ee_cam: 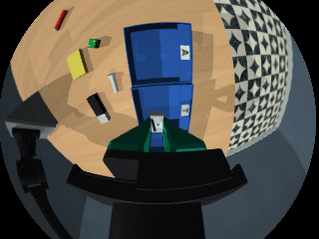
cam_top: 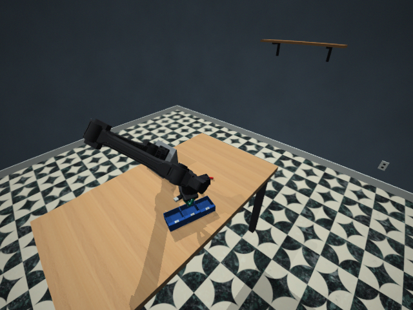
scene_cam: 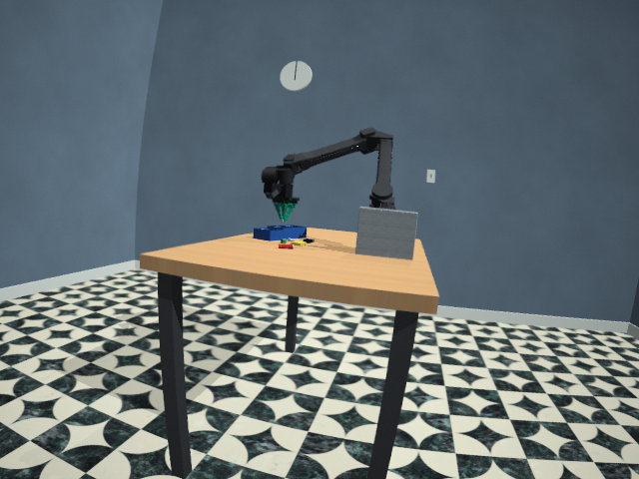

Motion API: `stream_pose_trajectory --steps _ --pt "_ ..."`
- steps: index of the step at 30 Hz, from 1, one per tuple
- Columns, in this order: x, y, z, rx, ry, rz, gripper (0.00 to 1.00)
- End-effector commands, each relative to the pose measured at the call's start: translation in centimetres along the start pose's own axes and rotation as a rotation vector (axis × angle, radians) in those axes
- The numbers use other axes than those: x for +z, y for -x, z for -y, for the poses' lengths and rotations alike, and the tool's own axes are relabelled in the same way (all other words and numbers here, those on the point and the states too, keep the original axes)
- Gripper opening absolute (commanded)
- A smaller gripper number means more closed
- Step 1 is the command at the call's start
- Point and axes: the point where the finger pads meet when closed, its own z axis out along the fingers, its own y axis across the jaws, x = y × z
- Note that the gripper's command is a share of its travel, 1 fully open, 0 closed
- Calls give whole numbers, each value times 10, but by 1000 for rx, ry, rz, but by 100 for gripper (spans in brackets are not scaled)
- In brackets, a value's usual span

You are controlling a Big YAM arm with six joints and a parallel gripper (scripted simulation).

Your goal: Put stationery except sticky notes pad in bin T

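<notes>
The small grey block, maybe a sharpener (scene_cam: 283, 221) (ee_cam: 157, 115), is between the narrow fingertips of our tool (cam_top: 190, 202) (scene_cam: 283, 220) (ee_cam: 157, 120), above the blue bins (cam_top: 193, 218) (scene_cam: 280, 234) (ee_cam: 161, 85). We can read T, so we should centre over its compartment, lower gently, clear the walls, then release.

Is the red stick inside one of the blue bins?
No, the red stick lies on the tabletop.
</notes>
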Motion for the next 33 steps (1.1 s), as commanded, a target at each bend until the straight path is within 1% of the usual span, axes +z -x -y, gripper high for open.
stream_pose_trajectory --steps 1,2,3,4,5,6,7,9,10,21,33 --pt "-16 -15 31 -39 -47 36 11" --pt "-16 -15 32 -39 -47 36 11" --pt "-22 0 29 -73 -58 41 11" --pt "-19 6 27 -84 -52 38 11" --pt "-18 7 26 -84 -53 39 11" --pt "-14 8 18 -96 -42 34 11" --pt "-12 9 13 -103 -36 30 11" --pt "-12 9 13 -103 -36 30 11" --pt "-18 1 13 -87 -50 36 11" --pt "-15 4 4 -78 -45 34 11" --pt "-10 10 3 -83 -34 30 11"
